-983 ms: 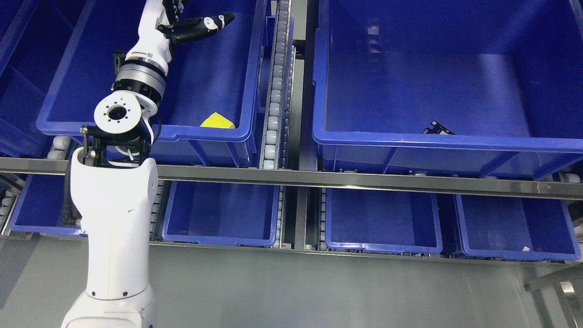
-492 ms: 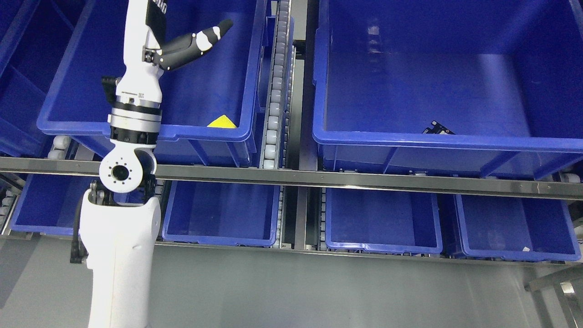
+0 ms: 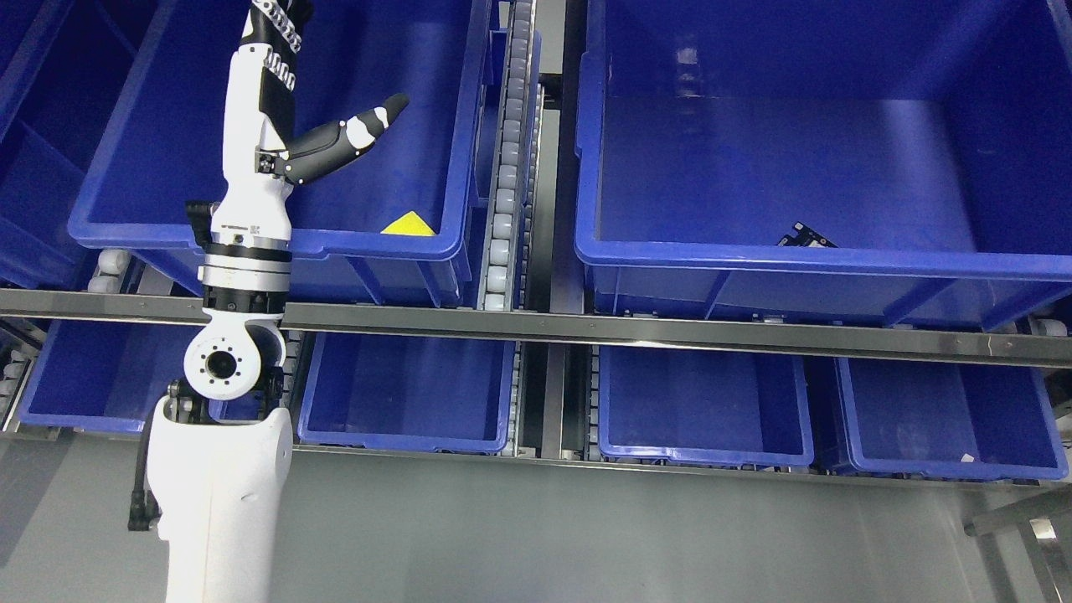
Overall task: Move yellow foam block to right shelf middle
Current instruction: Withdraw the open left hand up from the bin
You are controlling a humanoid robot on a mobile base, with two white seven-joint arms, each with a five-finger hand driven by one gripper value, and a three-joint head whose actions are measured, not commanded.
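Note:
The yellow foam block (image 3: 408, 224) lies in the front right corner of the left blue bin (image 3: 251, 239) on the middle level; only its triangular top shows above the bin's rim. My left arm rises from the lower left over that rim. My left hand (image 3: 331, 67) hangs above the bin floor, up and to the left of the block and apart from it. Its black thumb (image 3: 360, 132) sticks out to the right, the fingers run off the top edge, and it holds nothing. The big right blue bin (image 3: 804, 255) stands on the same level.
A small black part (image 3: 808, 237) lies at the front of the right bin. A roller track (image 3: 507, 167) separates the two bins. A steel rail (image 3: 636, 328) crosses below them, with several smaller blue bins (image 3: 699, 410) underneath.
My left arm has drawn back: its elbow joint went from the bin's rim to below the steel rail, and the forearm stands more upright. The thumb moved back and left. The block shifted slightly.

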